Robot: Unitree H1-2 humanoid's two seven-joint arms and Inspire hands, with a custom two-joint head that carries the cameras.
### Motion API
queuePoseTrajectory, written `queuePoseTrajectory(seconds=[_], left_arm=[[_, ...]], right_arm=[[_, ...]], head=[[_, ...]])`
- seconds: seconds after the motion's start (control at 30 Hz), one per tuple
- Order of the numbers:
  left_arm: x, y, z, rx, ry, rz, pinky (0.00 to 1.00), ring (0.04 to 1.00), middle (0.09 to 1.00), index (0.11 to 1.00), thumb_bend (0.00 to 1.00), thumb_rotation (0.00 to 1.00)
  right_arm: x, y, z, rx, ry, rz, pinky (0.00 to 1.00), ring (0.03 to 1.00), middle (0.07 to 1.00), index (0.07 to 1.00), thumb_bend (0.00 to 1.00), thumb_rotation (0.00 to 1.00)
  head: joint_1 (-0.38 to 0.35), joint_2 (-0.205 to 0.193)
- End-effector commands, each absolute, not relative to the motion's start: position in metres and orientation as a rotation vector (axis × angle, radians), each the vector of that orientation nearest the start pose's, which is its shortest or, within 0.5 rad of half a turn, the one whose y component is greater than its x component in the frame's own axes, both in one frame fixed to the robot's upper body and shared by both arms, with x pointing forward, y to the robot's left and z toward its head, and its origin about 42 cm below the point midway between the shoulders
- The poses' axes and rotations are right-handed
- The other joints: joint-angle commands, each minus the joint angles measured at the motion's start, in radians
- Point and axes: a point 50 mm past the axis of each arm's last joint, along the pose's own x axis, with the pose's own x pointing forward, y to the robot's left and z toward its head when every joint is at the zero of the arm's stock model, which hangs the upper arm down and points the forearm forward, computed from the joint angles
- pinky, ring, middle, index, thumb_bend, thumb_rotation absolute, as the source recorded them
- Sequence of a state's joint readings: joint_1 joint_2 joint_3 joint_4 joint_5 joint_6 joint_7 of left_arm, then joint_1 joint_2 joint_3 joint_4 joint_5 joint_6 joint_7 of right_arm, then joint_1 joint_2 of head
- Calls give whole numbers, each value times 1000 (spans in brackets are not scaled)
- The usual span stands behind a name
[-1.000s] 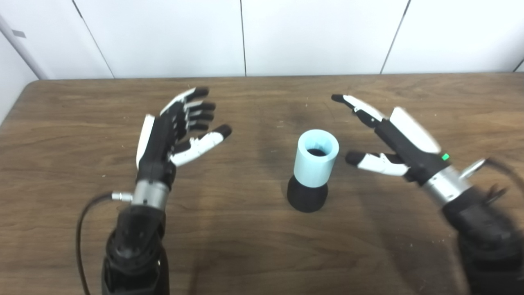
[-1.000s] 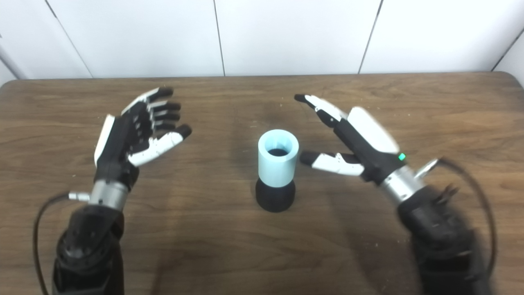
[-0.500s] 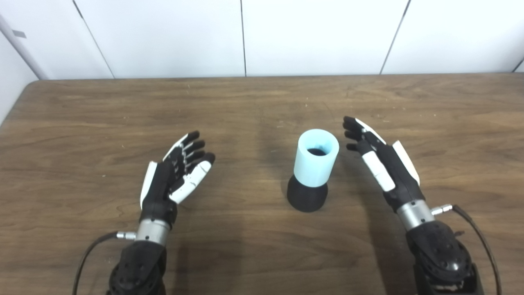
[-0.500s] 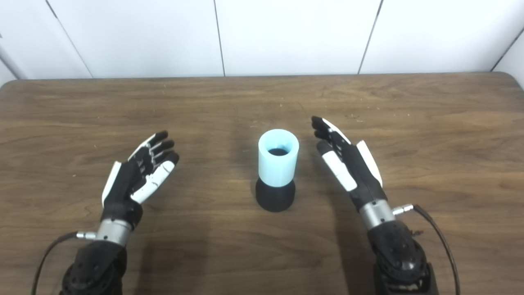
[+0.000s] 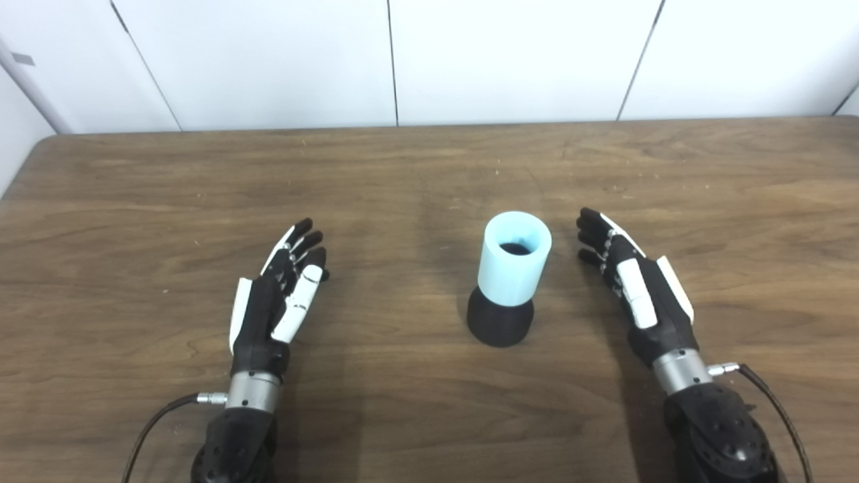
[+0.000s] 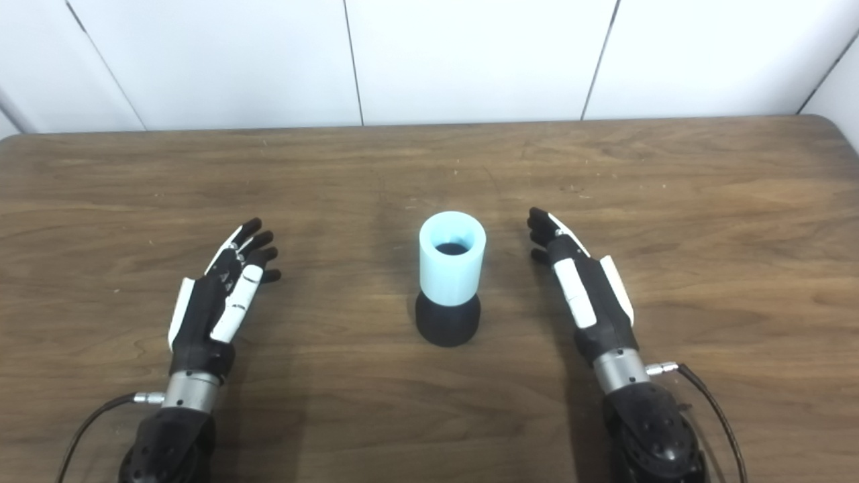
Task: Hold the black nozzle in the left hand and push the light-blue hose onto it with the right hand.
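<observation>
Nearest the camera, both arms are coming in from the bottom edge, and each hand is lying low over the wooden table (image 5: 416, 416) holding nothing. The left hand (image 5: 275, 305) is sitting well off to the left with its fingers (image 5: 303, 240) stretched out and only slightly apart. The right hand (image 5: 637, 288) is resting just beside the hose, fingers (image 5: 590, 228) extended and close together, not touching it. Between them one black nozzle (image 5: 500, 322) is standing upright on the table, flared at its base, and one light-blue hose (image 5: 514, 258) is sitting on top of it: a short, smooth tube, open end up, dark inside. Behind the table a white panelled wall (image 5: 510, 60) is running across.
</observation>
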State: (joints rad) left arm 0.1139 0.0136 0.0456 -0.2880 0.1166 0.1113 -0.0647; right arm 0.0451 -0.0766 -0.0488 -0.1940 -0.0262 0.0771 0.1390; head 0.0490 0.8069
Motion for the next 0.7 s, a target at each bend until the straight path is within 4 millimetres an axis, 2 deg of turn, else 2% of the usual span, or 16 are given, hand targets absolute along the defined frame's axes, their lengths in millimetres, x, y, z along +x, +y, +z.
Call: queuePoseTrajectory(seconds=[0.0, 0.33, 0.67], left_arm=[[235, 238, 133, 158, -73, 34, 794, 866, 886, 864, 337, 776], [230, 242, 121, 162, -71, 39, 785, 866, 894, 866, 337, 808], [225, 242, 120, 165, -67, 37, 783, 857, 882, 860, 337, 815]], right_arm=[[264, -251, 129, -109, -81, 42, 897, 923, 908, 900, 478, 1000], [256, -251, 109, -8, -122, 35, 919, 931, 924, 908, 524, 1000], [245, -259, 93, 13, -88, 13, 916, 930, 920, 907, 518, 1000]], head=[[-3, -3], [-10, -30], [-8, -81]])
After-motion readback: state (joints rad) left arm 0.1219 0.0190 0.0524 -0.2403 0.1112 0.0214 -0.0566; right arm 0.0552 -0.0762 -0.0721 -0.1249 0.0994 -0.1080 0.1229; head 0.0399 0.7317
